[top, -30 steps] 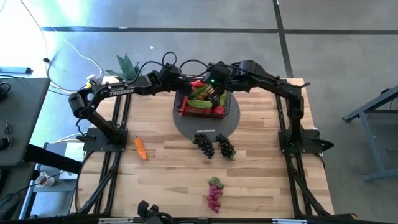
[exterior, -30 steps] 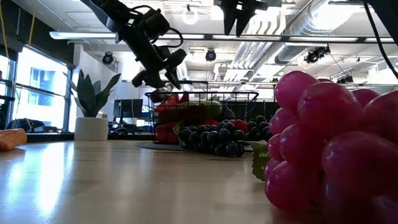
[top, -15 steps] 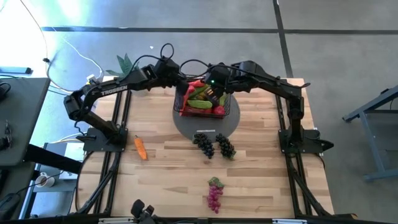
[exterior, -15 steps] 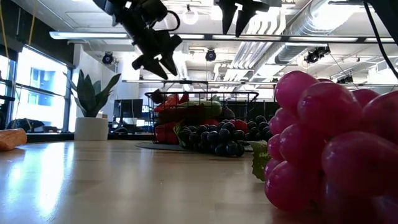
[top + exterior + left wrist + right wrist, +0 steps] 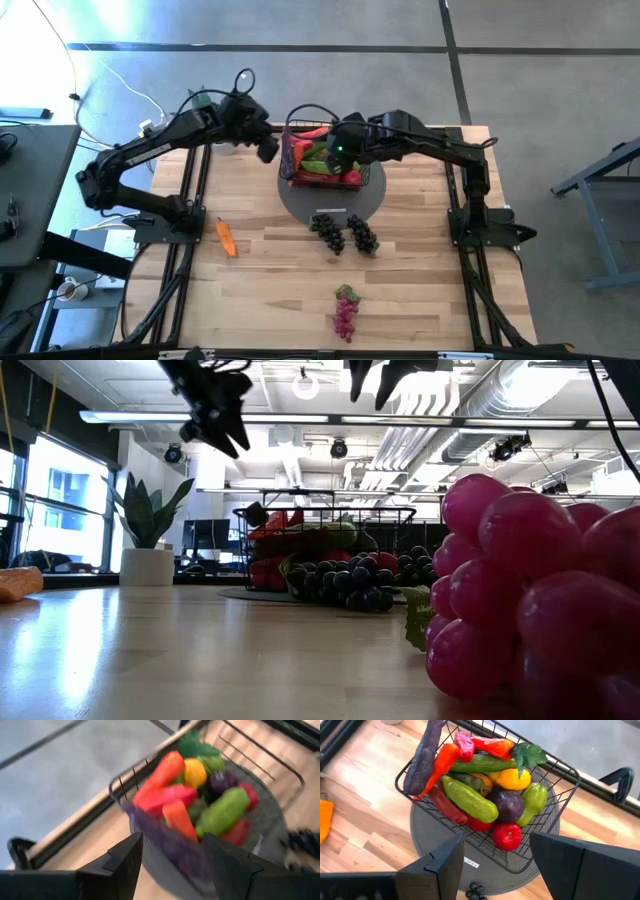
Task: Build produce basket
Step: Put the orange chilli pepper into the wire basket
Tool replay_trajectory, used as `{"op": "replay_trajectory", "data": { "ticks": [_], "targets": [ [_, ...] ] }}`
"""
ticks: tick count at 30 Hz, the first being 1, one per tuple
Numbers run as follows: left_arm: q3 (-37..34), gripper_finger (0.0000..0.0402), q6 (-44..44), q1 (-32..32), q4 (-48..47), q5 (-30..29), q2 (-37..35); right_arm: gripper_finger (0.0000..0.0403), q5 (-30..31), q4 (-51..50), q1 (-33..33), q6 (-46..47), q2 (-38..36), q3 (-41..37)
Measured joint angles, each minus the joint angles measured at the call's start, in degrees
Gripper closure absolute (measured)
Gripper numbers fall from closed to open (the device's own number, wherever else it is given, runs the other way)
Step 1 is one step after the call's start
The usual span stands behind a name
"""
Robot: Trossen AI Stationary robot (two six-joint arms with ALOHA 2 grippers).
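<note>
**Basket loaded, both arms above it**

While the basket (image 5: pixel 322 160) sits on the grey disc (image 5: pixel 330 200) holding produce (image 5: pixel 485 785), the left gripper (image 5: pixel 266 148) hangs beside it, fingers apart, empty. Right gripper (image 5: pixel 338 148) hovers over it, likewise parted and empty.

Overhead frame evenly lit; blue-white glare on floor (image 5: pixel 130 60) at upper left. Low frame: bright window (image 5: pixel 60 500) at left edge, ceiling lamp (image 5: pixel 306 384) glowing; magenta grapes (image 5: pixel 540 590) at right soft, out of focus. Left wrist frame motion-blurred across basket (image 5: pixel 200 820); right wrist frame sharp
</note>
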Motion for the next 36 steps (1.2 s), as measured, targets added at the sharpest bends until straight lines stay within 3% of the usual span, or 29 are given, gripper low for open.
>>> {"op": "replay_trajectory", "data": {
  "ticks": [6, 15, 25, 36],
  "targets": [
    [-0.8, 0.0204, 0.9, -2.7, -8.4, 1.1, -5.5, 0.0194, 0.0, 0.0, 1.9, 4.3, 0.0, 0.0],
    [-8.9, 0.0204, 0.1, -9.3, -10.1, 1.2, -14.4, 0.0194, -1.1, 0.0, 5.6, 5.9, 0.0, 0.0],
    [-10.1, 0.0204, 13.2, -17.9, -20.3, 8.4, -17.3, 0.0194, -3.4, 0.0, 8.5, 5.6, 0.1, 0.0],
    [-10.1, 0.0204, 32.9, -28.2, -32.8, 8.2, -17.2, 0.0194, -6.3, 0.0, 9.4, 2.4, 0.1, 0.0]
  ]
}}
